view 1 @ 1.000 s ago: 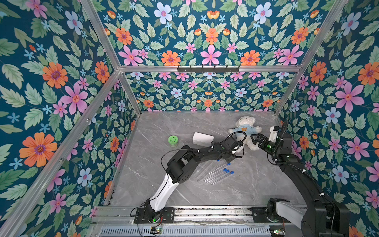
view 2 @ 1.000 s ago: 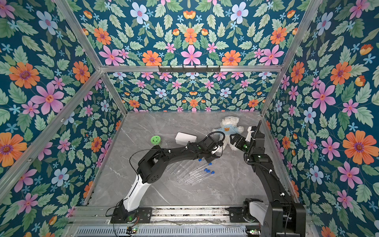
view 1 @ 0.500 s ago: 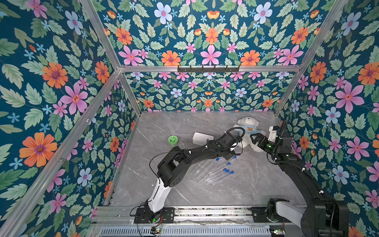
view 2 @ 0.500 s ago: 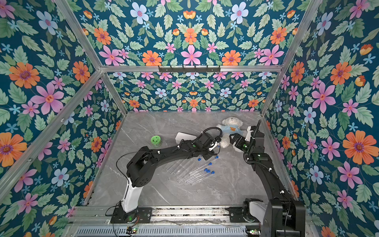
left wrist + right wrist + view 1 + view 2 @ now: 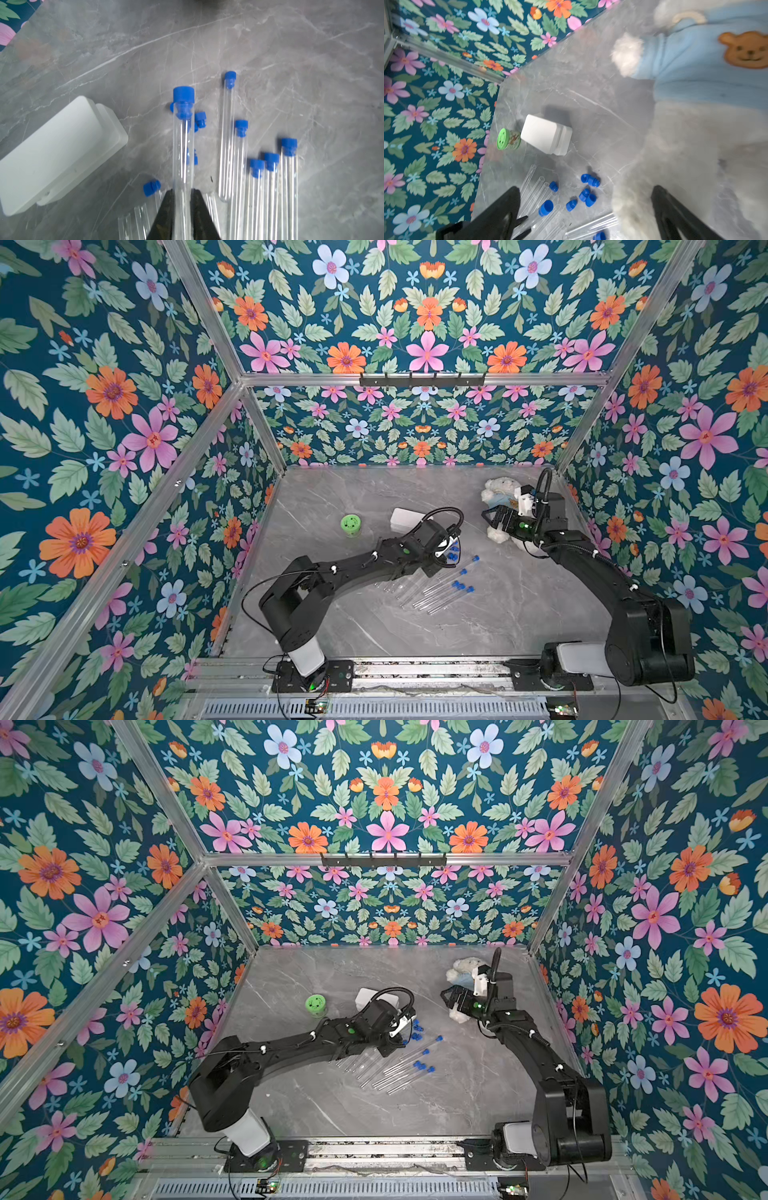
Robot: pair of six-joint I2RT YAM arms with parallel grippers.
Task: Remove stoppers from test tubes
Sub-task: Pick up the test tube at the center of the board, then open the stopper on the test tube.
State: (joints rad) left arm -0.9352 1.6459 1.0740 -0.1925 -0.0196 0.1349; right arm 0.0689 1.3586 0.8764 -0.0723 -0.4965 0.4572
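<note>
My left gripper (image 5: 182, 192) is shut on a clear test tube (image 5: 182, 153), which still carries its blue stopper (image 5: 183, 95) at the far end. In both top views this gripper (image 5: 446, 549) (image 5: 401, 1025) hovers over the tube pile. Several stoppered test tubes (image 5: 446, 585) (image 5: 405, 1067) lie side by side on the table. Beside them lie unstoppered tubes (image 5: 535, 185) and several loose stoppers (image 5: 588, 197) (image 5: 454, 551). My right gripper (image 5: 496, 518) (image 5: 585, 187) stands open and holds nothing, right by the teddy bear and apart from the tubes.
A white box (image 5: 405, 519) (image 5: 365, 996) lies just behind the left gripper. Left of it stands a green-lidded jar (image 5: 351, 524) (image 5: 316, 1004). A white teddy bear (image 5: 498, 493) (image 5: 695, 72) in a blue shirt lies at the back right, under the right wrist.
The left gripper has risen and shifted left, still shut on the tube. The right gripper has shifted slightly left and stays open.
</note>
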